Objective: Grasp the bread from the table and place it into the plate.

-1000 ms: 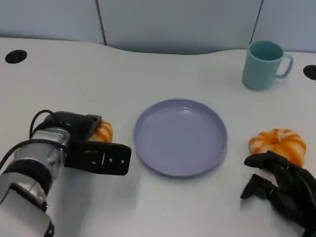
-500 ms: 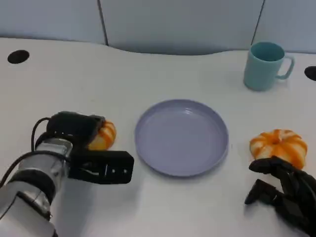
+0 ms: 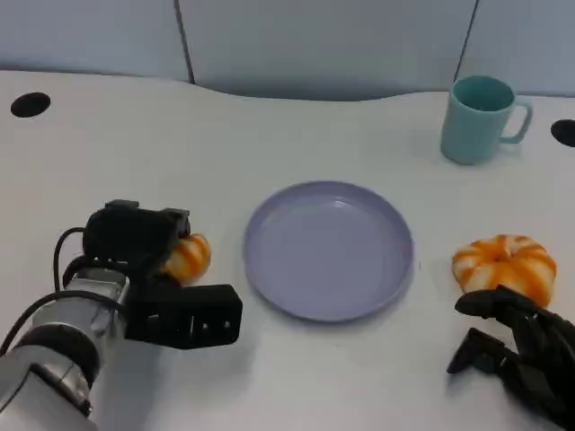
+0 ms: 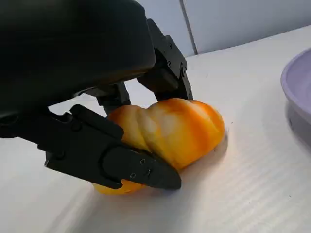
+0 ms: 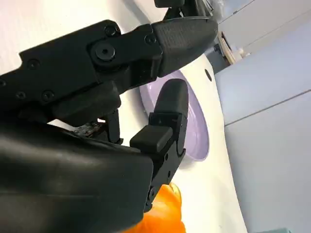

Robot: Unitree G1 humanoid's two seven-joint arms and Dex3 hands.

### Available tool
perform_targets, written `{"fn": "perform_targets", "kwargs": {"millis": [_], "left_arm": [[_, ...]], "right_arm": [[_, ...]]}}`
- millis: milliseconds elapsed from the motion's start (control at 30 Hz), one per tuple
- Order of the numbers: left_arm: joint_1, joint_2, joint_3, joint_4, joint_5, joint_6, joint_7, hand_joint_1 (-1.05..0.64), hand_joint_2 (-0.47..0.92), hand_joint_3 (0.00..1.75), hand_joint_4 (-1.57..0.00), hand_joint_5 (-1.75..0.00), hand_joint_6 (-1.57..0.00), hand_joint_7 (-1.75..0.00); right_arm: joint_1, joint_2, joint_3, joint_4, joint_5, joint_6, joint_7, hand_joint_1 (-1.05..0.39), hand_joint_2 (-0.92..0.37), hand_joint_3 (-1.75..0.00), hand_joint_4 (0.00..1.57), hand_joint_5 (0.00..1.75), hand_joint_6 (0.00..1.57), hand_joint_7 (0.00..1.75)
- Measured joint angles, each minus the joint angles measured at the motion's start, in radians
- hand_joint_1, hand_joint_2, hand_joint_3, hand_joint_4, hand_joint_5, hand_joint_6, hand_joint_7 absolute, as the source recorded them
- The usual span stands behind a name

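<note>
Left hand closed around a bread roll on the table, left of the plate; right hand idle beside a second roll.

In the head view, the left hand (image 3: 148, 269) lay low at the table's (image 3: 296, 135) near left, its fingers around the bread roll (image 3: 187, 257), which sat just beside the left rim of the purple plate (image 3: 329, 249). The right hand (image 3: 517, 346) rested at the near right, fingers loosely curled on nothing, just before a second roll (image 3: 505, 263). A teal mug (image 3: 479, 118) stood well back at the right. In the left wrist view, the fingers (image 4: 121, 165) pressed both sides of the roll (image 4: 170, 131), which touched the table, the plate's edge (image 4: 296, 92) nearby. In the right wrist view, the right hand's fingers (image 5: 167, 121) were parted, holding nothing, above the second roll (image 5: 163, 213), the plate (image 5: 197, 124) beyond.
</note>
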Motion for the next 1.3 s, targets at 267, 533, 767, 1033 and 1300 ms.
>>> {"fn": "perform_targets", "kwargs": {"millis": [267,533,767,1033,1300], "left_arm": [[0.042,0.008,0.088,-0.002,-0.082,-0.131,0.109,-0.16,0.91,0.41,-0.75,-1.75,-0.54,-1.71],[0.02,0.019,0.137,-0.009,-0.121,-0.187,0.112,-0.14,0.85,0.46,-0.8,-1.75,-0.57,-1.74],[-0.063,0.031,0.146,-0.044,-0.121,-0.245,0.142,-0.09,0.57,0.82,-0.84,-1.75,-0.64,-1.74],[-0.101,0.026,0.122,-0.058,-0.086,-0.274,0.177,-0.11,0.5,0.83,-0.87,-1.75,-0.66,-1.75],[-0.157,-0.026,0.064,-0.079,-0.043,-0.462,0.174,-0.1,0.47,1.08,-0.92,-1.75,-0.73,-1.75]], "right_arm": [[-0.012,0.0,0.002,0.007,0.0,0.0,-0.015,-0.46,-0.92,-0.15,0.62,1.45,0.65,0.99],[-0.018,0.0,0.013,0.005,-0.008,0.001,-0.034,-0.46,-0.92,-0.16,0.61,1.45,0.64,0.99],[-0.037,0.0,0.012,0.025,-0.006,0.002,-0.031,-0.45,-0.92,-0.16,0.63,1.45,0.65,1.0],[-0.046,0.004,0.011,0.042,-0.007,-0.016,-0.023,-0.46,-0.92,-0.19,0.65,1.46,0.66,1.01],[-0.054,0.012,0.023,0.058,-0.019,-0.04,-0.015,-0.45,-0.92,-0.19,0.64,1.47,0.65,1.03]]}}
